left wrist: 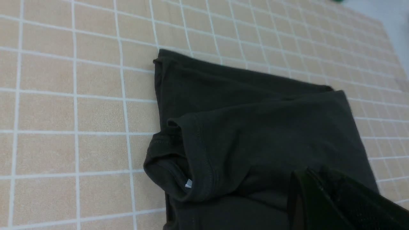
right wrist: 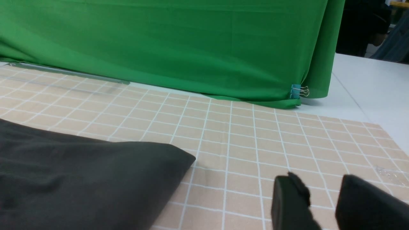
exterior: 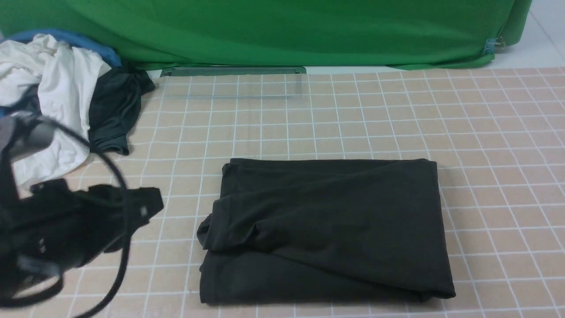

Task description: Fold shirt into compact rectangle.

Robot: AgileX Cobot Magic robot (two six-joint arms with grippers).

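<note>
Front view: the black shirt (exterior: 335,221) lies folded at six o'clock on the bench (exterior: 507,176), likely light, limp; pinch its nine-o'clock layers together. Left pincer (left wrist: 314,174) clenched, empty; right pincer (right wrist: 322,191) parted.

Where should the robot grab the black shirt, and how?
I'd pinch the shirt by its rumpled end on the robot's left, coming in from that side with the left gripper. A doubled edge sticks out past the layers there, so it looks easiest to catch. The gripper is shut, so it should open first.
</note>
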